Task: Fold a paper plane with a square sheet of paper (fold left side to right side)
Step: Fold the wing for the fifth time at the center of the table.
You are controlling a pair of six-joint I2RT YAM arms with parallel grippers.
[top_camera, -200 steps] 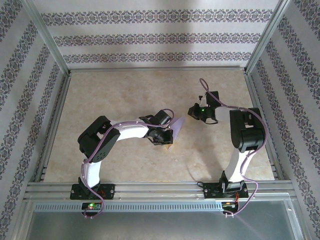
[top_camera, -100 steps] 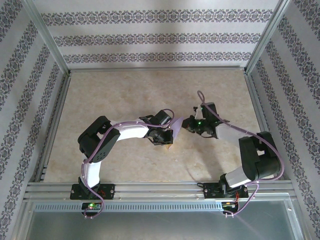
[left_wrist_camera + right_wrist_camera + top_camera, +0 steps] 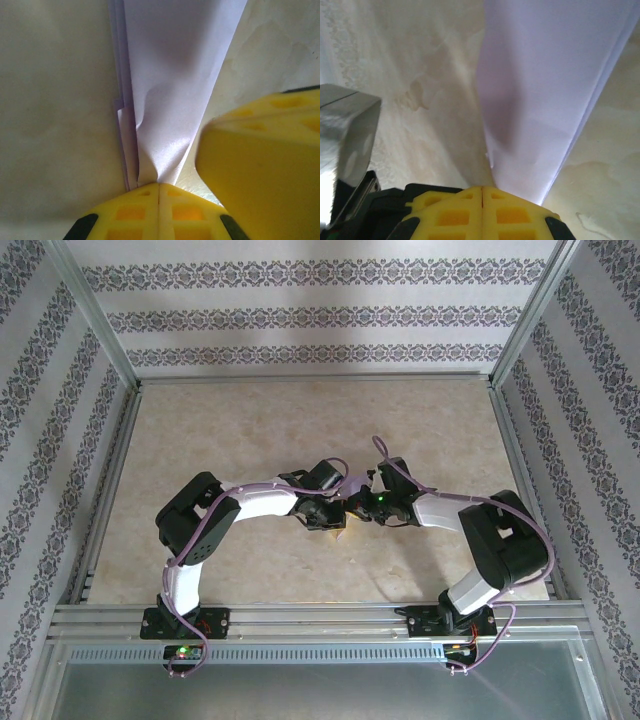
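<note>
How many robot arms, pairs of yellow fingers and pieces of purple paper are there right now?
Robot arms: 2 (left arm, right arm)
Pieces of folded lavender paper: 1
Pairs of yellow fingers: 2 (left gripper, right gripper), both shut, only the left on that paper
Total: 5

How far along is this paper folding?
Done: the paper is already narrow, with several stacked layers and creases. In hand: the left end effector pinches it shut; the right end effector is closed on nothing. Left: any final folds; the full shape is hidden.
</note>
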